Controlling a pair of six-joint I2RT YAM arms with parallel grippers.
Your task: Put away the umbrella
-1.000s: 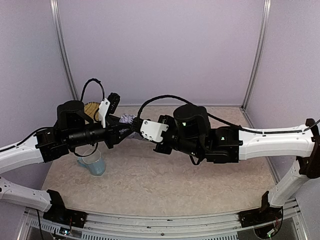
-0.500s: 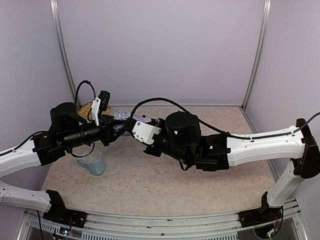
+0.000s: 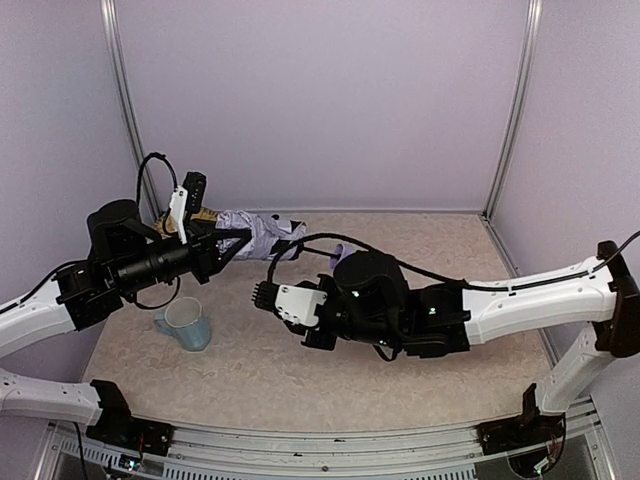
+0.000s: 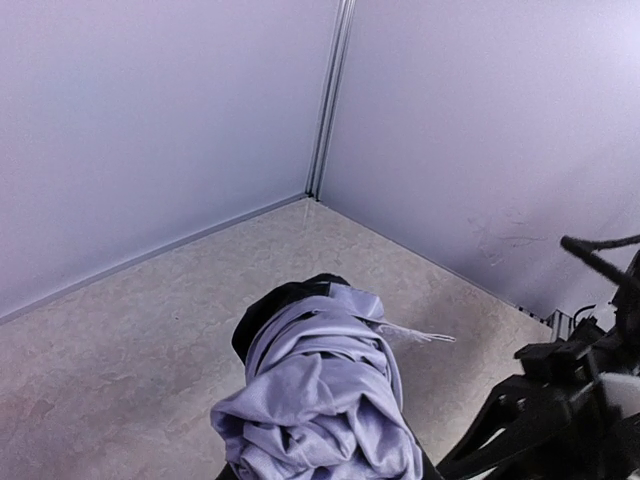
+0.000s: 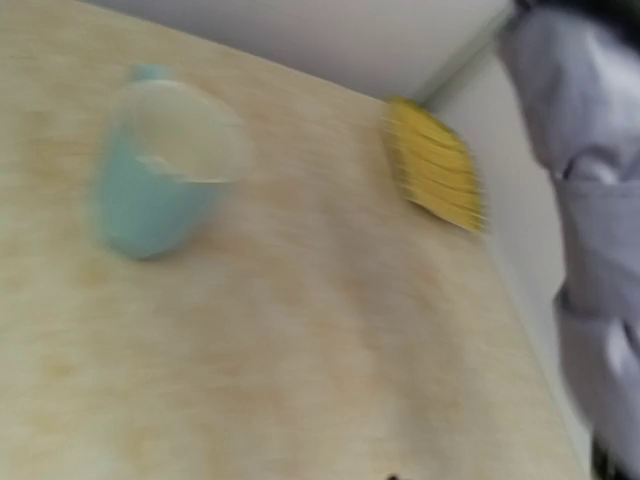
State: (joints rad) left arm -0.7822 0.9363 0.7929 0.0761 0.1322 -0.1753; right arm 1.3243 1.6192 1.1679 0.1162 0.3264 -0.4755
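Note:
The umbrella (image 3: 262,232) is a bundle of pale lavender crinkly fabric with black lining, held in the air near the back left. My left gripper (image 3: 232,243) is shut on its left part. In the left wrist view the bundle (image 4: 325,400) fills the bottom centre and hides the fingers. A small lavender piece (image 3: 339,250) shows at its right end. My right gripper (image 3: 263,292) is below and in front of the umbrella, apart from it, empty and open. The blurred right wrist view shows the fabric (image 5: 590,210) at its right edge and no fingers.
A pale blue mug (image 3: 186,325) stands on the table below my left arm; it also shows in the right wrist view (image 5: 150,200). A yellow flat object (image 3: 190,215) lies at the back left corner and shows in the right wrist view (image 5: 436,166). Walls close the back and sides.
My left arm has drawn back to the left with the umbrella. My right gripper has come off the umbrella and dropped toward the front, leaving the fabric in plain view.

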